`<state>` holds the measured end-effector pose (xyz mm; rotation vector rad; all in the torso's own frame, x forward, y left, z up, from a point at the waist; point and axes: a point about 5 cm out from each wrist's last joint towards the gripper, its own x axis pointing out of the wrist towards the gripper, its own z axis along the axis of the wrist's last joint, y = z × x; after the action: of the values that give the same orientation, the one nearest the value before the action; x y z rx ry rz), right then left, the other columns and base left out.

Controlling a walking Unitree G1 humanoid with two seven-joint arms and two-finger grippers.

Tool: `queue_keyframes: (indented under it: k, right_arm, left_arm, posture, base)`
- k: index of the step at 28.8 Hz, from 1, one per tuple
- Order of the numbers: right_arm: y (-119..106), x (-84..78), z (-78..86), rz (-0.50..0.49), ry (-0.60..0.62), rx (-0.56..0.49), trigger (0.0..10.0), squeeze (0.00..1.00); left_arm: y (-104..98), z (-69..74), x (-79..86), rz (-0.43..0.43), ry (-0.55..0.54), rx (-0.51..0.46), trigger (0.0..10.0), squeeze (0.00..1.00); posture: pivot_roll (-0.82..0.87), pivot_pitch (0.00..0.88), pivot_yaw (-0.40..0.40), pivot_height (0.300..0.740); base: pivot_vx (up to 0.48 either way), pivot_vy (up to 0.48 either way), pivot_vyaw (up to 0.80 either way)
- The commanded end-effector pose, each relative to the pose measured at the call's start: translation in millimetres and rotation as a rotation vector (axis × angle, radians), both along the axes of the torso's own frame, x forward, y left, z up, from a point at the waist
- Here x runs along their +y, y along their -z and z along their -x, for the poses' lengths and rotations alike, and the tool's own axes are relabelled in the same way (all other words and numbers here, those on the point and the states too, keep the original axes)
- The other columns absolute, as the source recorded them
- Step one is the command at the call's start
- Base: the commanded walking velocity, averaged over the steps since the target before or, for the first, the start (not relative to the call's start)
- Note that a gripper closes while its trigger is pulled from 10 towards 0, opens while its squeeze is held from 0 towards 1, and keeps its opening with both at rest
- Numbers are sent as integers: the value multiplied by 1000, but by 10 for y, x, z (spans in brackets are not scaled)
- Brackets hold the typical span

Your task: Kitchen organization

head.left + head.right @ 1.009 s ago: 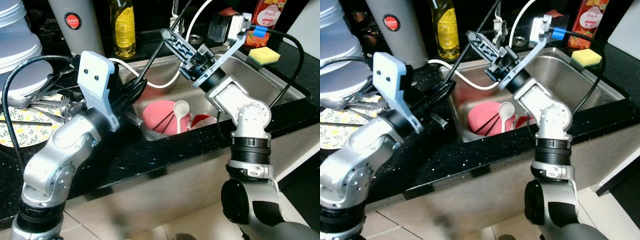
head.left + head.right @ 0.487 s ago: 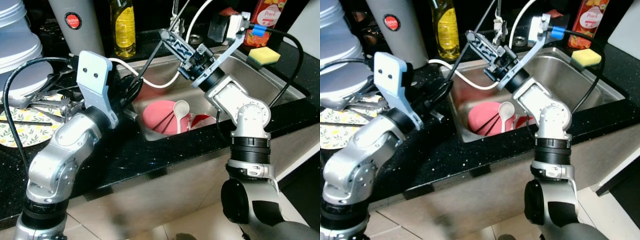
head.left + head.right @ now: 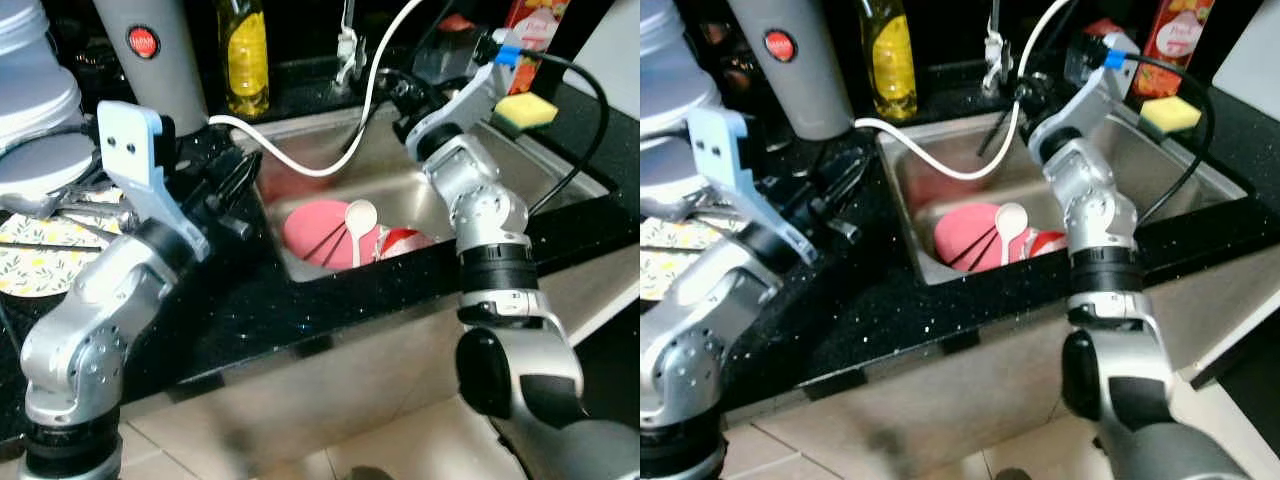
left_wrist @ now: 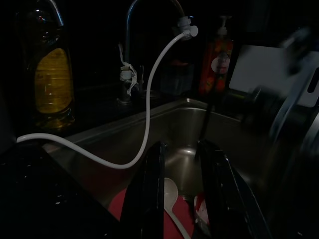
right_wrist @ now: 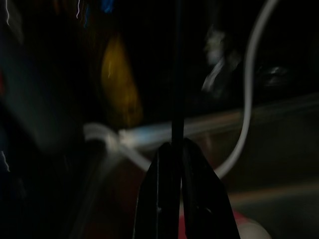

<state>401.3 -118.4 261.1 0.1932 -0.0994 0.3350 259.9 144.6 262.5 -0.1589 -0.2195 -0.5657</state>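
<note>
While the right claw (image 5: 172, 149) pinches a thin black chopstick (image 5: 176, 74), steel sink (image 3: 560, 165) gleams

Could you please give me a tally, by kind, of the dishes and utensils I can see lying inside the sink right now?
Pink bowls: 1, the pink bowl
White spoons: 1, the white spoon, resting on that bowl
Black chopsticks: 2, the chopsticks leaning across the bowl
Red-and-white dishes: 1, the red-and-white dish, partly hidden beside the bowl
Total: 5
</note>
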Motion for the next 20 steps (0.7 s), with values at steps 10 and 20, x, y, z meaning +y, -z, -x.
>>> queue_keyframes:
  k: [10,20]
  right_arm:
    - [936,307,78,217,-76,298,10000,1000]
    - [657,214,10,180,6,148,10000,0]
  left_arm:
    - [31,-273,369,-57,-407,72,10000,0]
    - [332,-380,688,-330,-787,280,10000,0]
  posture:
    - [28,0,-1,740]
    - [42,0,3,740]
  base:
    - [0,0,0]
    - [0,0,0]
